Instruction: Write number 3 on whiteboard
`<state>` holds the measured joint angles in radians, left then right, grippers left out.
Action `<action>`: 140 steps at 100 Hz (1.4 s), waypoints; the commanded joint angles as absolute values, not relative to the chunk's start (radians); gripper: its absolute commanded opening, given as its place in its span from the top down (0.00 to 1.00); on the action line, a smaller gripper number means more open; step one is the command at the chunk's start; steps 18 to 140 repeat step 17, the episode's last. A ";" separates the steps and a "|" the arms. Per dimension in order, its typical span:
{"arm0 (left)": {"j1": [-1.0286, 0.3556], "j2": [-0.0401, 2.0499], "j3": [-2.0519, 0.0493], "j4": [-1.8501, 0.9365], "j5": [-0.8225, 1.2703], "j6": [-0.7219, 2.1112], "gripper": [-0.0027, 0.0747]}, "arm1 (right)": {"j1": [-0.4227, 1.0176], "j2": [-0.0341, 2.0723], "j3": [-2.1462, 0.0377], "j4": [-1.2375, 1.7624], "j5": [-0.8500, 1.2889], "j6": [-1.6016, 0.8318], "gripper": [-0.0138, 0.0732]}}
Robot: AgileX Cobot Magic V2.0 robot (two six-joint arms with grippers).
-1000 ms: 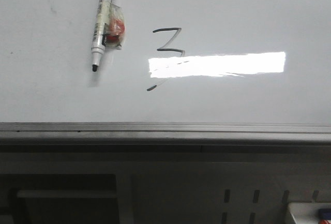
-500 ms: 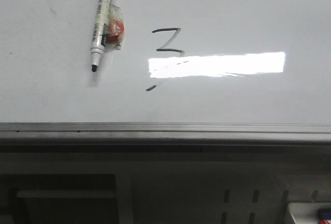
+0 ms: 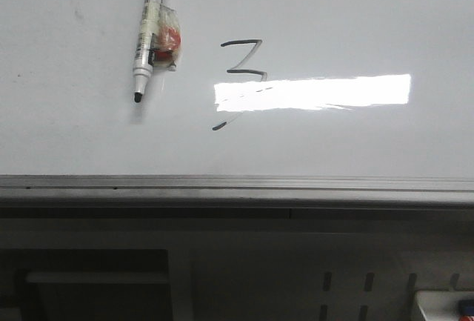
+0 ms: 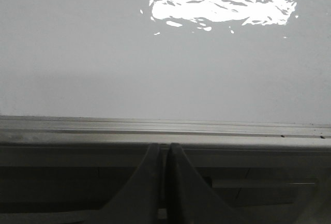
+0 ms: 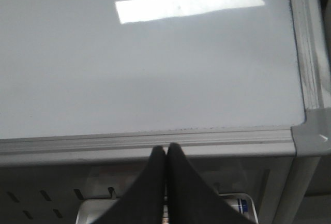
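Observation:
The whiteboard [image 3: 333,10] fills the front view, its silver frame edge along the near side. The number 3 [image 3: 243,60] is drawn in thin black strokes left of centre; a bright light reflection covers its lower half, and only its tail shows below. An uncapped marker [image 3: 145,43] with a taped red piece lies on the board left of the 3, tip toward the near edge. My left gripper [image 4: 164,147] is shut and empty at the board's near frame. My right gripper [image 5: 165,149] is shut and empty at the near frame [image 5: 155,141], close to the board's right corner.
Below the board's near edge stands a dark metal rack with slots [image 3: 326,284]. A white tray [image 3: 444,308] with a blue and red item sits at the lower right. It also shows in the right wrist view [image 5: 243,206], under the gripper.
The picture shifts a few pixels to the right. The marker and the 3 keep their places on the board.

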<state>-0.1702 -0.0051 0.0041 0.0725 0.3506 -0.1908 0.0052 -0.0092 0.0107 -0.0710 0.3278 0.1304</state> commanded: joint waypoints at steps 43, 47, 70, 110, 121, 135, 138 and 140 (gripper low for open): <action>-0.167 -0.030 0.039 0.064 0.308 -0.200 0.99 | -0.003 -0.024 0.035 -0.075 0.309 0.120 0.89; -0.167 -0.030 0.039 0.064 0.308 -0.200 0.99 | -0.003 -0.024 0.035 -0.075 0.309 0.120 0.89; -0.167 -0.030 0.039 0.064 0.308 -0.200 0.99 | -0.003 -0.024 0.035 -0.075 0.309 0.120 0.89; -0.167 -0.030 0.039 0.064 0.308 -0.200 0.99 | -0.003 -0.024 0.035 -0.075 0.309 0.120 0.89; -0.167 -0.030 0.039 0.064 0.308 -0.200 0.99 | -0.003 -0.024 0.035 -0.075 0.309 0.120 0.89; -0.167 -0.030 0.039 0.064 0.308 -0.200 0.99 | -0.003 -0.024 0.035 -0.075 0.309 0.120 0.89; -0.167 -0.030 0.039 0.064 0.308 -0.200 0.99 | -0.003 -0.024 0.035 -0.075 0.309 0.120 0.89; -0.167 -0.030 0.039 0.064 0.308 -0.200 0.99 | -0.003 -0.024 0.035 -0.075 0.309 0.120 0.89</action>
